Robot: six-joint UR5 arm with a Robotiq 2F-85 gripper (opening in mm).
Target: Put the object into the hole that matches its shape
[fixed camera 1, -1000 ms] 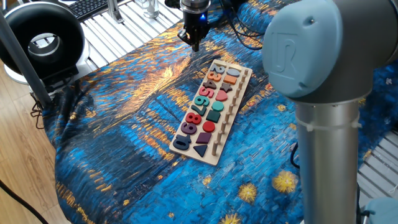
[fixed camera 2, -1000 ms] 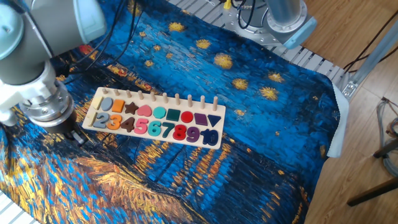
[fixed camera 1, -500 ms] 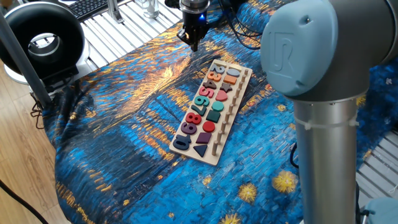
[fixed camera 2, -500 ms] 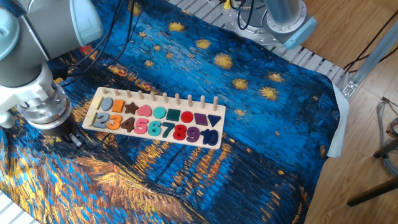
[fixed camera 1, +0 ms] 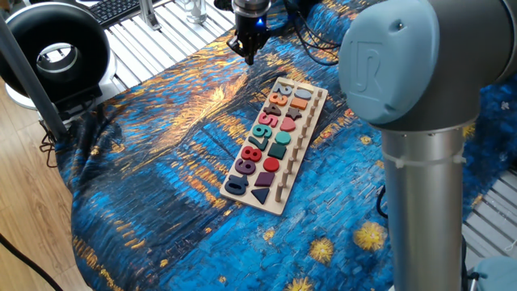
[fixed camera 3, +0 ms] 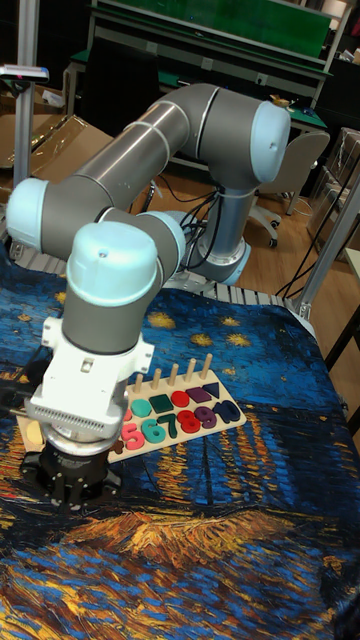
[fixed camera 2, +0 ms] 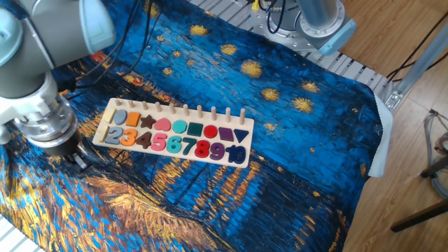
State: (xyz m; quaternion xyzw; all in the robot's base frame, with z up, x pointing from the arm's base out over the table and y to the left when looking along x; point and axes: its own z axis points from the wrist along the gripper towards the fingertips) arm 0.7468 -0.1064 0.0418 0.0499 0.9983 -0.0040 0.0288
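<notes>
1. Gripper (fixed camera 1: 249, 55) hangs low over the blue cloth (fixed camera 1: 161, 162), just beyond the end of the puzzle board (fixed camera 2: 175, 136) opposite the 0.
2. Finger state: closed.
3. The object cannot be made out in any view.
4. Hole too small to distinguish.

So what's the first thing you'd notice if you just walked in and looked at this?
Probably the big grey robot arm, bending down over the table. Next, the swirly blue and gold starry cloth covering the table, and the long wooden puzzle board lying on it, full of bright coloured numbers and shapes. The gripper hangs over the cloth just beyond the end of the board.
</notes>
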